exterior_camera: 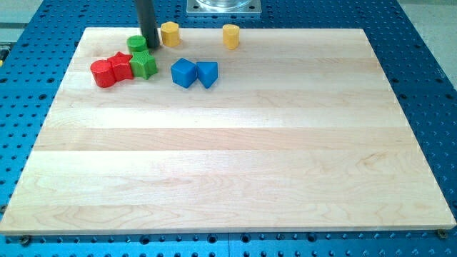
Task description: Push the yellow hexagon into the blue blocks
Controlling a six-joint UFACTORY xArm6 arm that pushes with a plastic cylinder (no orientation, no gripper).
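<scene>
A pale wooden board lies on a blue perforated table, its near half bare planks, with every block gathered toward the far left corner. Taking the pair of blue blocks as the landmark: the blue cube and the blue wedge-like block sit side by side and touching, the nearest pieces to the view's bottom. Left of them, near but apart, a green star-shaped block leans against a red star-shaped block, with a red cylinder at the far left of that cluster; where these three pieces meet, their outlines are hard to separate. Behind the blue pair and slightly to its left, the yellow hexagon stands near the board's far edge, well clear of the blue blocks; it is squat, its flat top facing up, with no long axis that can be made out. Just left of the hexagon, my tip comes down as a plain dark rod, bare and holding nothing, close beside the hexagon though contact cannot be confirmed. The rod's upper part is cut off at the view's top, and its lower end is partly hidden by a green cylinder in front of it. Farther right along the far edge stands a yellow cylinder, behind and right of the blue pair. A metal plate is cropped at the top.
</scene>
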